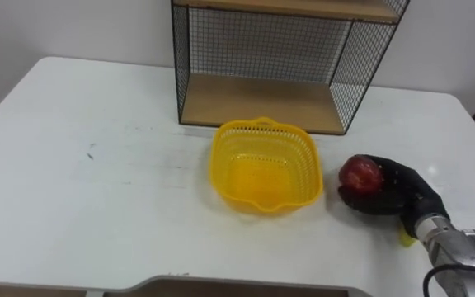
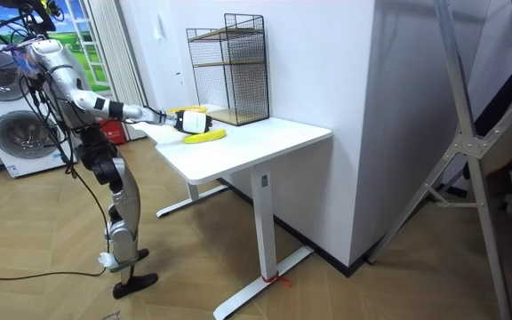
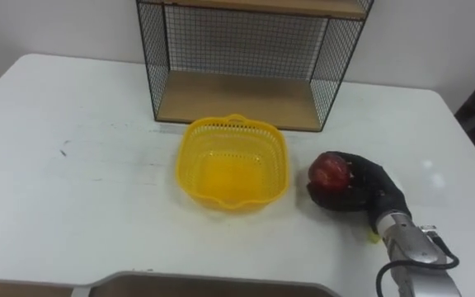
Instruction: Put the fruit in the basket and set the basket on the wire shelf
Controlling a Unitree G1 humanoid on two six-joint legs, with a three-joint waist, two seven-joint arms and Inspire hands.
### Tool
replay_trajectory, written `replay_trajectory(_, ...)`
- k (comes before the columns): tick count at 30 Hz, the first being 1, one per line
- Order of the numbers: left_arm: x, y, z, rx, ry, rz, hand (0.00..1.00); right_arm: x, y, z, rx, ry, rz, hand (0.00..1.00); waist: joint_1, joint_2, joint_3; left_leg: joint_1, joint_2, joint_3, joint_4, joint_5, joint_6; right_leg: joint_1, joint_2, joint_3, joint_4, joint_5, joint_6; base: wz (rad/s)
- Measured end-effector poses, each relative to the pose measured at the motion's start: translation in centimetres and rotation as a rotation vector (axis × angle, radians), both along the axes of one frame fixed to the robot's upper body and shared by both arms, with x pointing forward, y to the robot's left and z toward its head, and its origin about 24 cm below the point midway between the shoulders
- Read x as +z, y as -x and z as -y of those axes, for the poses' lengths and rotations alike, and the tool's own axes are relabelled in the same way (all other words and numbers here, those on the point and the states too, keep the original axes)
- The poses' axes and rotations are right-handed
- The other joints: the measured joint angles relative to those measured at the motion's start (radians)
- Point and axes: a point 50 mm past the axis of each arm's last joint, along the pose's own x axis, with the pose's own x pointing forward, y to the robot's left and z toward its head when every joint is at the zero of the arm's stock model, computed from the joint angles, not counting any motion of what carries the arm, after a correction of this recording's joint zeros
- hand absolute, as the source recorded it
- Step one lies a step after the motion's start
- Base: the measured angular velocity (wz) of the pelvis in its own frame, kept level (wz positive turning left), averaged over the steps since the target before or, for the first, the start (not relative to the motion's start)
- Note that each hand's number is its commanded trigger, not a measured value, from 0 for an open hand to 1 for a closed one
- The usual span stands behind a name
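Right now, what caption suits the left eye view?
Right hand grips a red fruit beside the empty yellow basket, shelf behind.

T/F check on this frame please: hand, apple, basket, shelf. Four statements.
1. The right hand is curled round a red apple. True.
2. The yellow basket already holds fruit. False: nothing lies in it.
3. The basket stands on the wire shelf. False: it stands on the white table, in front of the shelf.
4. The apple is to the right of the basket, outside it. True.
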Motion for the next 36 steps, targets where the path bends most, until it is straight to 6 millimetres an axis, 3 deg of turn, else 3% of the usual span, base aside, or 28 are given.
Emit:
replay_trajectory(3,-0.1,0.0,0.3,0.004,0.007,0.001,0.0,1.0,-0.4,0.0,-0.017,-0.005,0.052,1.0,-0.013,0.007,0.0037,-0.004,0.0,0.0,0.001,0.0,0.0,-0.004,-0.001,0.0,0.0,0.0,0.0,0.0)
replay_trajectory(10,-0.2,0.0,0.5,0.006,0.013,-0.009,0.0,3.3,-1.5,-0.8,-0.006,-0.015,0.167,1.0,-0.018,0.014,0.0016,-0.013,0.002,0.002,-0.001,0.0,0.0,-0.018,0.002,0.01,0.004,0.0,0.0,0.0)
replay_trajectory(18,-0.4,-0.4,0.9,0.001,0.023,0.002,0.0,8.1,-2.8,-2.9,0.098,-0.001,0.376,1.0,-0.013,0.009,0.0027,-0.014,0.002,0.001,-0.007,0.0,0.0,-0.014,0.002,0.01,0.004,0.0,0.001,0.0)
replay_trajectory(26,-0.5,-0.4,1.1,0.006,0.036,-0.004,0.0,9.2,-3.0,-3.8,0.191,0.122,0.398,1.0,0.013,0.012,0.0087,-0.006,0.002,0.002,-0.009,0.0,0.0,-0.016,0.002,0.01,0.005,0.001,0.002,0.0)
replay_trajectory(32,-0.5,-0.8,1.0,-0.001,0.035,0.005,0.0,10.2,-3.2,-5.1,0.277,0.227,0.431,1.0,0.031,-0.01,0.0133,-0.008,0.001,0.005,-0.008,0.001,0.001,-0.019,0.002,0.01,0.005,0.001,0.002,0.0)
replay_trajectory(34,-0.4,-0.9,0.8,-0.014,0.031,0.002,0.0,10.1,-3.2,-5.4,0.294,0.235,0.426,1.0,0.037,-0.021,0.0118,-0.012,0.001,0.005,-0.007,0.001,0.001,-0.022,0.002,0.01,0.005,0.001,0.002,0.0)
replay_trajectory(36,-0.4,-0.8,0.7,-0.017,0.028,-0.001,0.0,10.0,-3.2,-5.9,0.314,0.234,0.422,1.0,0.041,-0.031,0.0053,-0.018,0.001,0.004,-0.007,0.001,0.001,-0.029,0.002,0.01,0.007,0.001,0.002,0.0)
